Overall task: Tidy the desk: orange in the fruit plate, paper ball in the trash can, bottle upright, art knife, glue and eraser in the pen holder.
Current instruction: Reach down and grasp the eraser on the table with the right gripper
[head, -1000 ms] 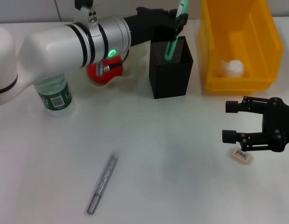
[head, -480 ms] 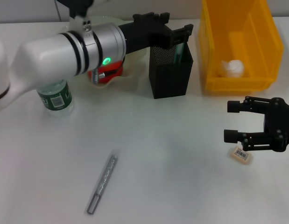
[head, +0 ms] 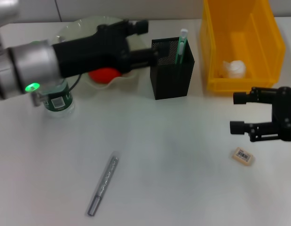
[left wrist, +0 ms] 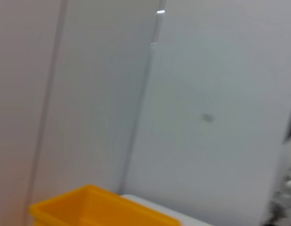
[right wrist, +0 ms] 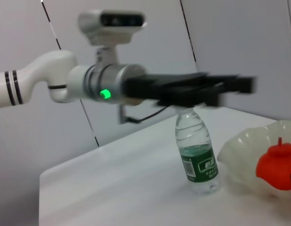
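The art knife, a green stick with a white end, stood leaning in the black mesh pen holder (head: 172, 70) on the desk (head: 173, 160) in the head view. The left gripper (head: 144, 41) hung just beside the holder's rim with its fingers (head: 146, 54) spread and nothing between them. Behind that arm sat the fruit plate (head: 117, 82) with the orange (head: 104, 75) in it, and the bottle (head: 55, 97) stood upright near it. The right gripper (head: 239, 113) hovered over the desk with its fingers (head: 241, 127) wide apart and empty; the eraser (head: 243, 156) lay flat just below it, apart from the fingers. The paper ball (head: 232, 68) lay inside the yellow trash can (head: 270, 61), beside the holder. The glue, a grey stick, lay alone on the near part of the desk, well apart from both grippers.

The left wrist view showed only a pale wall and a corner of the trash can (left wrist: 96, 207).

The right wrist view showed the left gripper (right wrist: 230, 89) stretched out above the bottle (right wrist: 198, 153), its fingers blurred. The orange (right wrist: 276, 162) rested in the fruit plate (right wrist: 239, 155) next to the bottle.
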